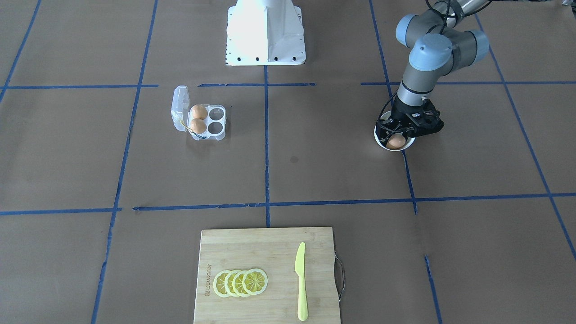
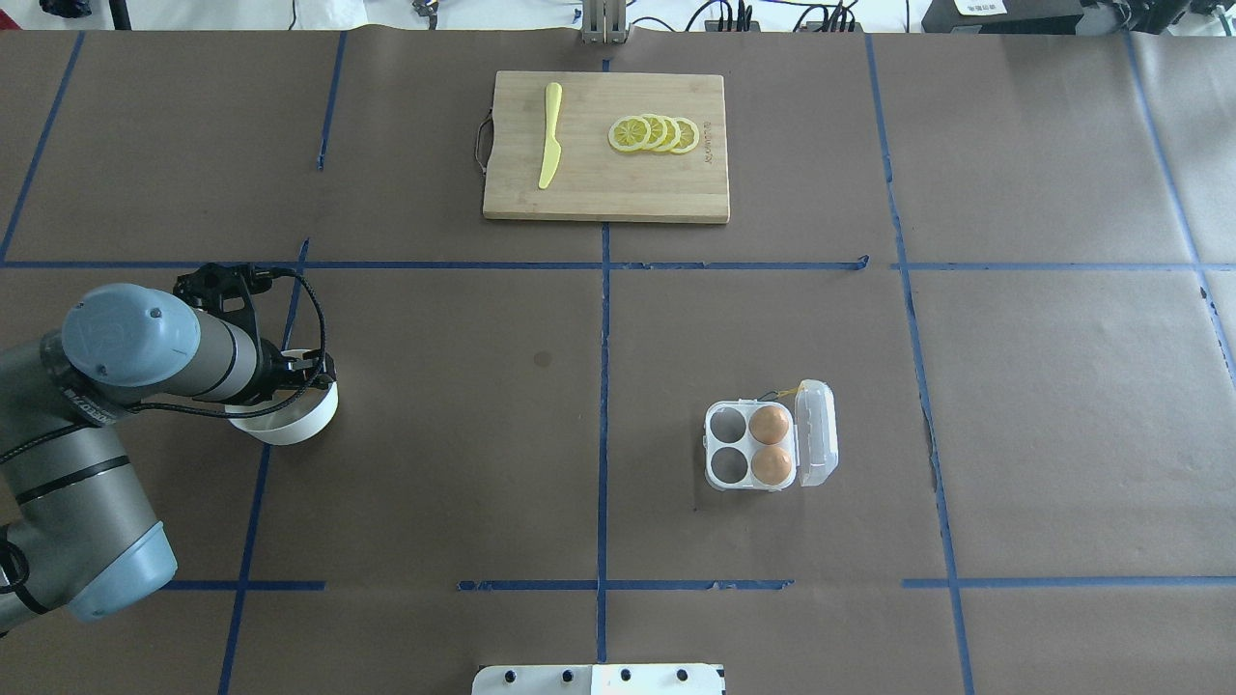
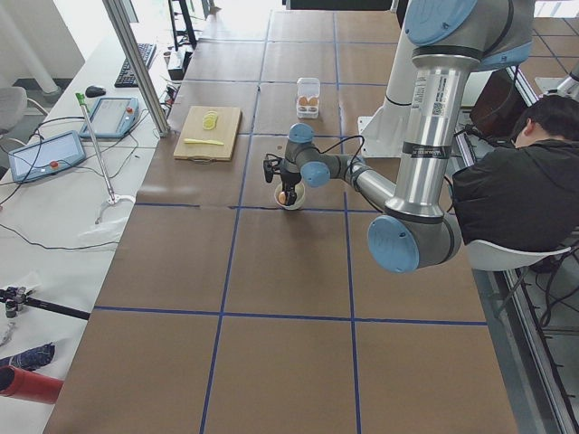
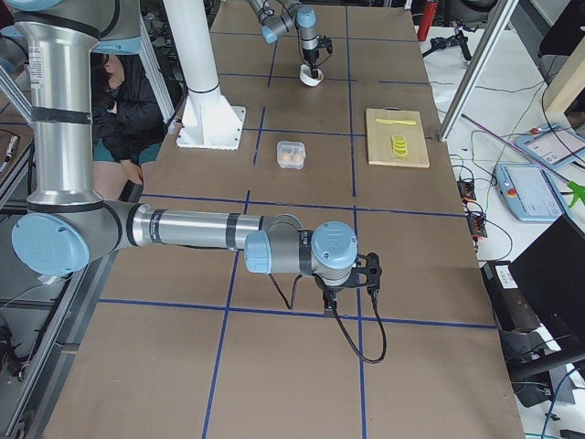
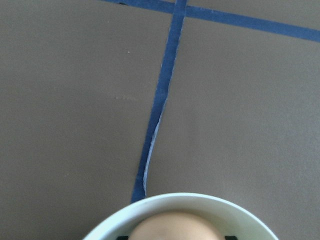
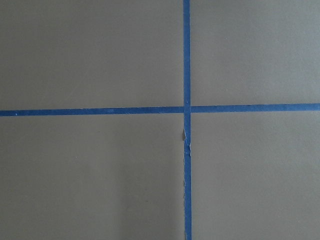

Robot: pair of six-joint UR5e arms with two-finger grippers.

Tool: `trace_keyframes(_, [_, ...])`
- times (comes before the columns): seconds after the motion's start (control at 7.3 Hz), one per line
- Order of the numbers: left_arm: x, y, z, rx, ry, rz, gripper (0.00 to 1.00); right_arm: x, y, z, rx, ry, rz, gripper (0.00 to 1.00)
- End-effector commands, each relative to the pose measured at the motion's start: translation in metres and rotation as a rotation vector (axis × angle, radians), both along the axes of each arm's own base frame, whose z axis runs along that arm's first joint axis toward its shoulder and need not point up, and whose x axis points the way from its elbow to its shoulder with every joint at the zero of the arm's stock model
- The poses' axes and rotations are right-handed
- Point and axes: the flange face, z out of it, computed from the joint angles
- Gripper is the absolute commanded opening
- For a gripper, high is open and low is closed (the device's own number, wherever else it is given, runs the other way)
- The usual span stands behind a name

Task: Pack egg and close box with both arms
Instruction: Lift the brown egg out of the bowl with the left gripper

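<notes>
The clear egg box [image 1: 216, 120] lies open on the table with its lid [image 1: 179, 108] swung aside; it also shows in the overhead view [image 2: 730, 444]. Two orange-brown eggs [image 1: 198, 111] [image 1: 197, 125] fill the two cups beside the lid, and the other two cups are empty. A third egg [image 1: 396, 142] sits in a white bowl [image 1: 396, 149]. My left gripper [image 1: 396, 136] is down in the bowl, its fingertips closing around that egg [image 5: 175, 227] but not yet gripping it. My right gripper [image 4: 352, 274] shows only in the exterior right view, far from the box; it is open.
A wooden cutting board [image 1: 270, 252] with lemon slices [image 1: 240, 282] and a yellow knife [image 1: 300, 281] lies at the table's far side from the robot. The white base block [image 1: 265, 31] stands between the arms. Blue tape lines cross the brown table.
</notes>
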Motion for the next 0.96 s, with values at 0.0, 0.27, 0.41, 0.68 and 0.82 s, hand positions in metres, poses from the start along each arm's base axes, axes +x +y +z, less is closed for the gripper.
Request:
trace_keyframes(0.0, [-0.008,-0.004,-0.006,0.009,0.009,-0.01,0.07,0.0,0.0,-0.001,0.001,0.0,0.0,1.0])
trace_keyframes(0.27, [-0.019,-0.002,-0.014,0.021,0.022,-0.015,0.05,0.0,0.0,0.0,0.0,0.0,0.0,1.0])
trace_keyframes(0.41, [-0.027,0.003,-0.022,0.009,0.006,-0.017,0.05,0.0,0.0,0.0,0.0,0.0,0.0,1.0])
trace_keyframes(0.68, [-0.05,0.019,-0.066,-0.007,-0.016,-0.017,0.04,0.0,0.0,0.001,-0.002,0.0,0.0,1.0])
trace_keyframes(0.82, [-0.056,0.024,-0.085,0.004,0.0,-0.016,0.03,0.0,0.0,0.002,-0.003,0.0,0.0,1.0])
